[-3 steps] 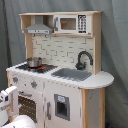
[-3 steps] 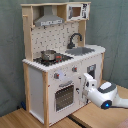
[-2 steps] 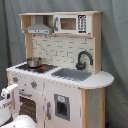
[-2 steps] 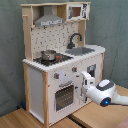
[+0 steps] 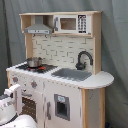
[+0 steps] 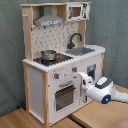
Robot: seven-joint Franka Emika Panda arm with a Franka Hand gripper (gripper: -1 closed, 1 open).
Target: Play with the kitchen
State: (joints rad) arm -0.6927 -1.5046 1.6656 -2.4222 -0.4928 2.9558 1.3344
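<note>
In the first exterior view, the kitchen (image 5: pixel 60 70) stands upright and fills most of the frame, with its hood and microwave (image 5: pixel 70 23) up top, a small pot (image 5: pixel 34 62) on the stovetop, and the black faucet (image 5: pixel 83 59) behind the grey sink (image 5: pixel 73 74). My gripper (image 5: pixel 14 96) sits at the first exterior view's lower left, close against the front panel just below the knobs (image 5: pixel 34 84). A second ago it was lower and nearer the frame edge; it has since crept up and in toward the oven door (image 5: pixel 31 106). I cannot tell how my fingers stand here.

In the second exterior view, the kitchen occupies the middle and my arm reaches in from the second exterior view's lower right. My gripper (image 6: pixel 83 80) is now right at the front face, beside the oven door (image 6: pixel 65 95) and under the knobs (image 6: pixel 74 70), nearer than it was a second ago. Whether it touches the panel I cannot say, and the fingers' spread is not clear either.

I judge I am closing in on the oven door or a knob; nothing on the kitchen has been moved yet.
</note>
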